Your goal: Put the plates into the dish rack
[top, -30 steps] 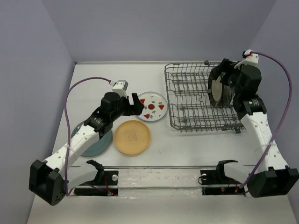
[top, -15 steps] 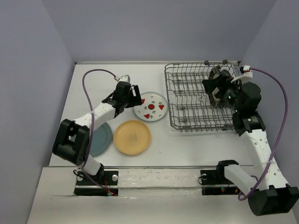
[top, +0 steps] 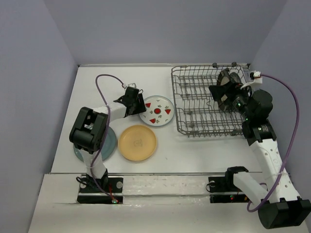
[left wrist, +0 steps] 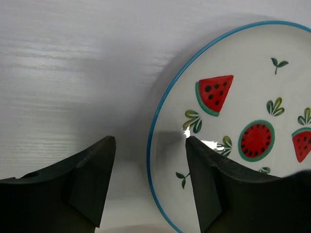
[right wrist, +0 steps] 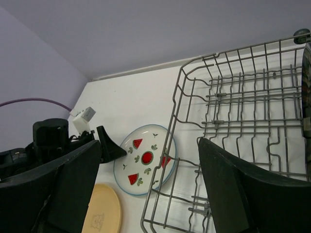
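Right claw (top: 217, 92) has let go! Its jaws are wide and empty, backed just off the dark-rimmed plate (top: 227, 77), which now stands on edge at the far right of the dish rack (top: 192, 77). One in! Meanwhile the left claw (left wrist: 149, 143) has swung across and dropped low, spread open astride the left rim of the watermelon plate (top: 157, 110), flat on the counter (top: 194, 155). Next pick, I'd say. Yellow plate (top: 138, 142) and teal plate (top: 112, 141) wait nearby.
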Action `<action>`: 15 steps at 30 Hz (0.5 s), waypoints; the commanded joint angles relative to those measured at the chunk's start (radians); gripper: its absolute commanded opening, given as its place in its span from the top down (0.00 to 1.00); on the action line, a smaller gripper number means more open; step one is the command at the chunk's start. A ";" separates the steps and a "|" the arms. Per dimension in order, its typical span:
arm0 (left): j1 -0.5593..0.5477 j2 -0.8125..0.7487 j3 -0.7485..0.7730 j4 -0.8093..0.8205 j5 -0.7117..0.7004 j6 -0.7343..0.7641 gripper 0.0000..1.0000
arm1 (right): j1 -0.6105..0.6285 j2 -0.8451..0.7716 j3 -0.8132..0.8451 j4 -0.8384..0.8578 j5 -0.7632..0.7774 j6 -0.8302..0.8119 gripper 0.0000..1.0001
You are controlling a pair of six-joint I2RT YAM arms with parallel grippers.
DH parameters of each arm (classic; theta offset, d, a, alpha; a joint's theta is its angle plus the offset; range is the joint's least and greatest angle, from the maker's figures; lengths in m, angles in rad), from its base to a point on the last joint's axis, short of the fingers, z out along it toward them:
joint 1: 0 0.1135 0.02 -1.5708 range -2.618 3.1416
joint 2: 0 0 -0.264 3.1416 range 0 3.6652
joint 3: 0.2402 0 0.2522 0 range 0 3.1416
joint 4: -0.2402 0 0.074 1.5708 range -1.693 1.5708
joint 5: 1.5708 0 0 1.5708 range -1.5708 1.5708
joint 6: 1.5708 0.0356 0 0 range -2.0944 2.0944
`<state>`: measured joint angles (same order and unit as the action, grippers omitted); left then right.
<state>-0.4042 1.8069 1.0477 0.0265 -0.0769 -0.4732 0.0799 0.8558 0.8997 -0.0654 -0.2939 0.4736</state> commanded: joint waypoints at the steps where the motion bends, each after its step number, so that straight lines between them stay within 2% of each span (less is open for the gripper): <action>1: 0.004 0.009 -0.008 0.085 0.005 -0.004 0.36 | 0.009 -0.009 0.001 0.084 -0.022 0.002 0.14; 4: 0.021 0.026 -0.028 0.115 0.022 -0.015 0.57 | 0.009 -0.009 0.002 0.082 -0.002 -0.004 0.14; 5: 0.025 0.029 -0.032 0.125 0.031 -0.022 0.70 | 0.009 -0.009 0.005 0.082 -0.004 -0.004 0.14; 6: 0.033 0.035 -0.041 0.141 0.052 -0.033 0.77 | 0.009 -0.008 0.005 0.082 -0.007 -0.003 0.14; 7: 0.042 0.038 -0.043 0.147 0.063 -0.038 0.91 | 0.009 -0.006 0.007 0.082 -0.010 0.000 0.15; 8: 0.048 0.040 -0.046 0.150 0.066 -0.045 0.94 | 0.009 -0.004 0.007 0.082 -0.011 0.000 0.15; 11: 0.070 0.026 -0.067 0.168 0.072 -0.067 0.95 | 0.009 0.006 0.007 0.082 -0.021 0.005 0.15; 15: 0.097 -0.082 -0.118 0.210 0.060 -0.093 0.95 | 0.009 0.034 0.018 0.085 -0.079 0.005 0.15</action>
<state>-0.3420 1.8210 0.9836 0.2222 0.0322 -0.5526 0.0799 0.8707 0.8997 -0.0372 -0.3084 0.4759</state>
